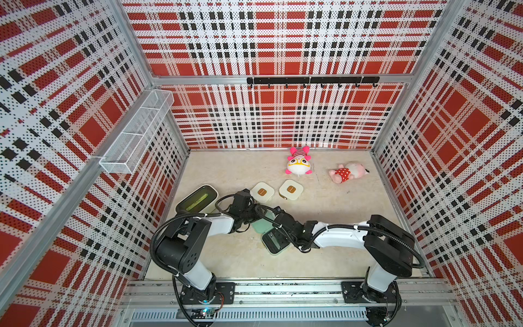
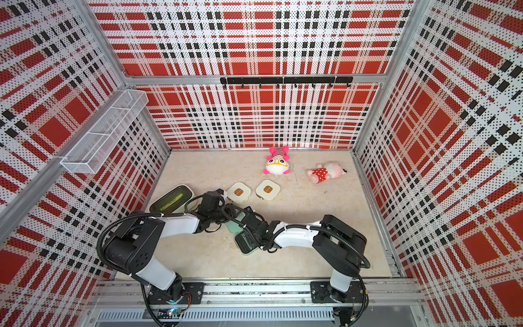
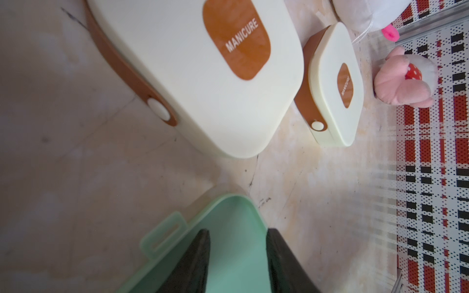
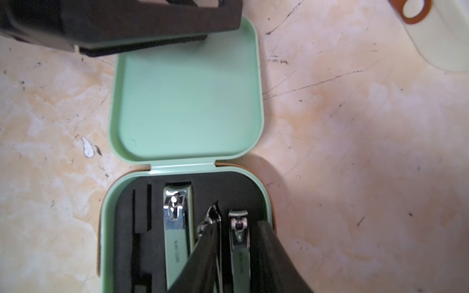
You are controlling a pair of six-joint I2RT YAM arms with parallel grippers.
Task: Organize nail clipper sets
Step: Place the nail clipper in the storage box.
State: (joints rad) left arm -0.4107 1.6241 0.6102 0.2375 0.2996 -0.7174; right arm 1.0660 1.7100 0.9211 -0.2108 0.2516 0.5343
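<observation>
The mint green case [image 4: 187,101] lies open on the floor, its lid flat and its black insert [image 4: 142,241] facing up. My left gripper [image 3: 237,230] is open, with its fingers [image 4: 152,22] resting on the lid's far edge. A large silver clipper [image 4: 176,228] and a small clipper [image 4: 239,243] sit in the insert's slots. A nipper tool [image 4: 209,218] lies between them. My right gripper [image 4: 239,223] is open, its fingers standing on either side of the small clipper. Two cream cases [image 1: 262,192] [image 1: 291,189] lie shut behind the mint case [image 1: 261,225].
A cream bin [image 1: 210,190] with a dark green inside stands at the left by the wall. Two pink plush toys [image 1: 298,162] [image 1: 348,172] lie at the back. A wire basket [image 1: 135,133] and a hook rail [image 1: 311,80] hang on the walls.
</observation>
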